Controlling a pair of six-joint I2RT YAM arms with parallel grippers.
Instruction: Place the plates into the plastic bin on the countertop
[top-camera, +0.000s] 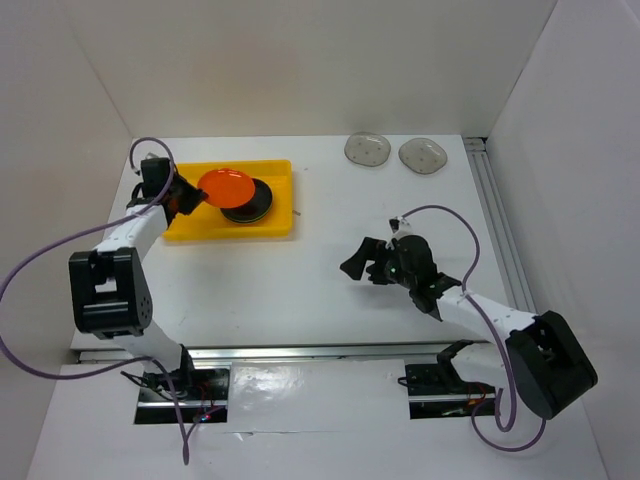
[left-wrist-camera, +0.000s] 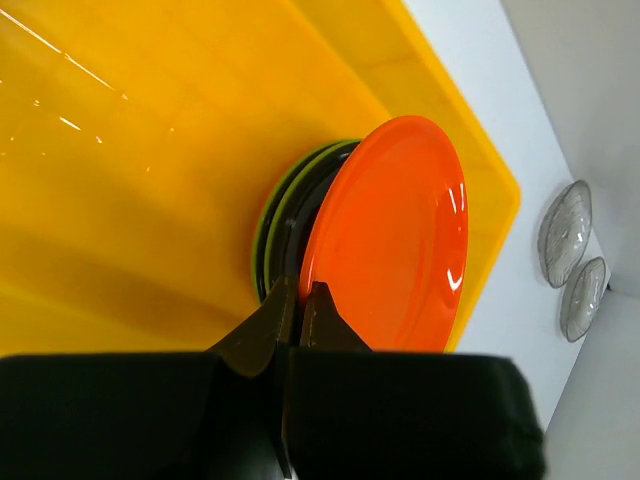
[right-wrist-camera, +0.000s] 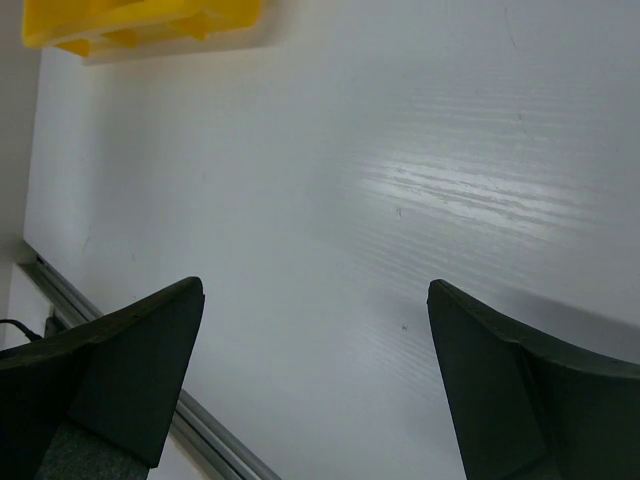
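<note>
My left gripper (top-camera: 192, 197) is shut on the rim of an orange plate (top-camera: 226, 185) and holds it over the yellow plastic bin (top-camera: 190, 228). In the left wrist view the gripper (left-wrist-camera: 300, 290) pinches the orange plate (left-wrist-camera: 400, 235) just above a stack of black and lime green plates (left-wrist-camera: 278, 225) lying in the bin (left-wrist-camera: 120, 150). That stack (top-camera: 250, 205) sits in the bin's right half. Two smoky-grey plates (top-camera: 367, 149) (top-camera: 422, 156) lie at the back of the countertop (top-camera: 300, 270). My right gripper (top-camera: 358, 262) is open and empty above the countertop (right-wrist-camera: 400, 200).
White walls close in the back and both sides. A metal rail (top-camera: 300, 352) runs along the front edge, and another rail (top-camera: 500, 230) runs along the right side. A corner of the yellow bin (right-wrist-camera: 130, 25) shows in the right wrist view.
</note>
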